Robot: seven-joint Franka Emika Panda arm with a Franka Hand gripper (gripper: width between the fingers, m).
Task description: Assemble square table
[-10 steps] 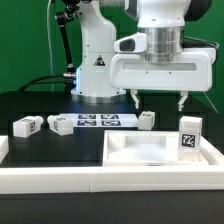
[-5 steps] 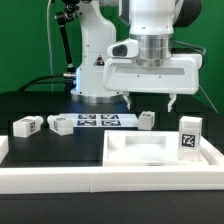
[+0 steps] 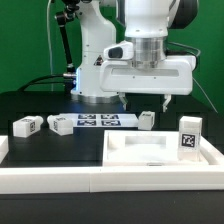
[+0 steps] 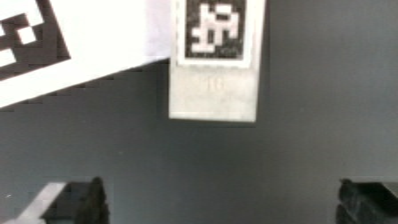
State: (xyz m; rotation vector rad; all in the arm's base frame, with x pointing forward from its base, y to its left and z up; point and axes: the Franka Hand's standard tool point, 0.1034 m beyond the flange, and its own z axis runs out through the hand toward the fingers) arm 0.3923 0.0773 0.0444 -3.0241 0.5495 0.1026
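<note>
Lying under everything is a matte black tabletop [image 3: 70, 146], green curtain [image 3: 25, 40] behind; the gripper [image 3: 143, 101] hangs wide open above a blocky white tagged leg [image 3: 147, 119].

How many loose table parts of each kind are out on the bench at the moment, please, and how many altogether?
Block legs: 4
Square tabletop slab: 1
Total: 5

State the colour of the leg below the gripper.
White leg with black-and-white tag; clearest in wrist view.
</note>
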